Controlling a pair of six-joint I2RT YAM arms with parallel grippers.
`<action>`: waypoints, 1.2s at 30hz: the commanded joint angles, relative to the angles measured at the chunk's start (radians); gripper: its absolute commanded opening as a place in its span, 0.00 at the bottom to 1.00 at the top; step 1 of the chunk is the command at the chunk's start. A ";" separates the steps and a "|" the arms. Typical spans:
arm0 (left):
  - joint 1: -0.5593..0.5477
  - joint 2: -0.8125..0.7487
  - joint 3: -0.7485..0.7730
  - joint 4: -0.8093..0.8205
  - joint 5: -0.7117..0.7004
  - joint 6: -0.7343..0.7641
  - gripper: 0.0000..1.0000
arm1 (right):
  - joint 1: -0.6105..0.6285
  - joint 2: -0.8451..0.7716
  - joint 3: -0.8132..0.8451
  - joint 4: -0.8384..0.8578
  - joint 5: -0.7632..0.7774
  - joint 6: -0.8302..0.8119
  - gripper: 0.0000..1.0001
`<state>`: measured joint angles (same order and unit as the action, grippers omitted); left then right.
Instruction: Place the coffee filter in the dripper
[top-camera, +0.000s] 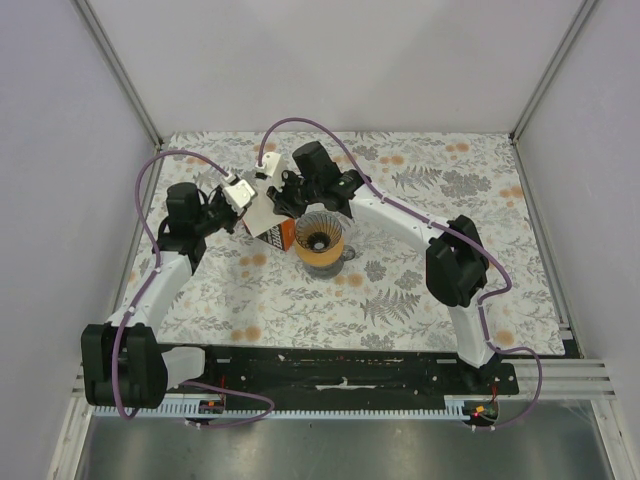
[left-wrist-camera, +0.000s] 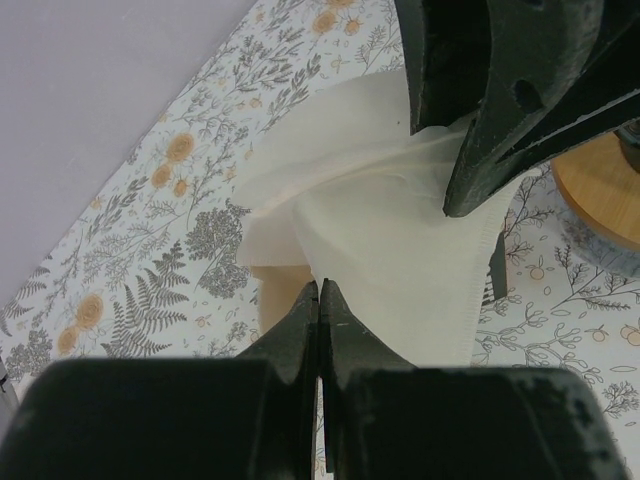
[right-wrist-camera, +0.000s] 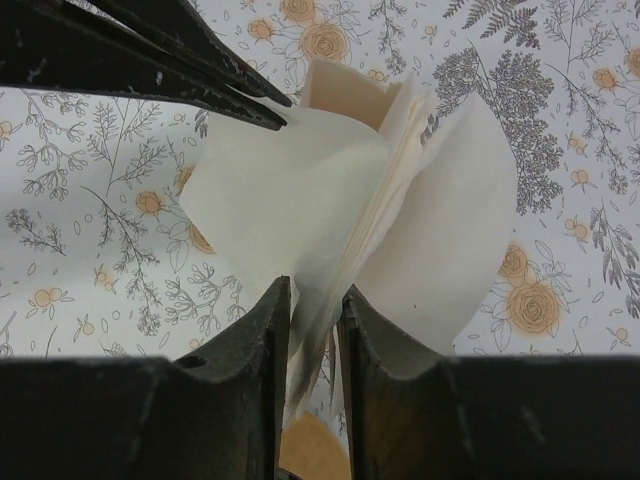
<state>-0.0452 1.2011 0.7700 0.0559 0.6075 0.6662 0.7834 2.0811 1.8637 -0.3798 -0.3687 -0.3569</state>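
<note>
The dripper (top-camera: 320, 240), a grey ribbed cone in a tan collar, stands upright at mid-table; its collar shows at the right edge of the left wrist view (left-wrist-camera: 600, 190). Just left of it stands the orange carton (top-camera: 278, 236) with cream papers. My left gripper (top-camera: 243, 197) (left-wrist-camera: 318, 290) is shut on the edge of one white coffee filter (left-wrist-camera: 400, 260) (right-wrist-camera: 280, 190), fanned away from the stack. My right gripper (top-camera: 280, 198) (right-wrist-camera: 313, 300) is slightly open around the remaining stack of papers (right-wrist-camera: 400, 170) above the carton. Both grippers meet over the carton.
The floral table cloth (top-camera: 420, 300) spreads around the carton and dripper. Grey walls close off the back and sides. The right arm's elbow (top-camera: 455, 262) hangs over the right half of the table. A black rail (top-camera: 340, 370) runs along the near edge.
</note>
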 joint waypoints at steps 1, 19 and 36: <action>0.008 -0.025 0.015 -0.031 0.029 0.056 0.02 | 0.007 -0.021 0.037 0.007 -0.019 -0.010 0.34; 0.024 -0.092 0.075 -0.191 0.025 0.116 0.02 | 0.007 -0.039 0.043 -0.004 -0.067 -0.017 0.45; 0.025 -0.193 0.117 -0.222 -0.048 0.158 0.02 | 0.005 -0.046 0.071 -0.005 -0.081 -0.014 0.49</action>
<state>-0.0273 1.0359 0.8413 -0.1902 0.5953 0.7933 0.7834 2.0808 1.8877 -0.3908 -0.4294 -0.3672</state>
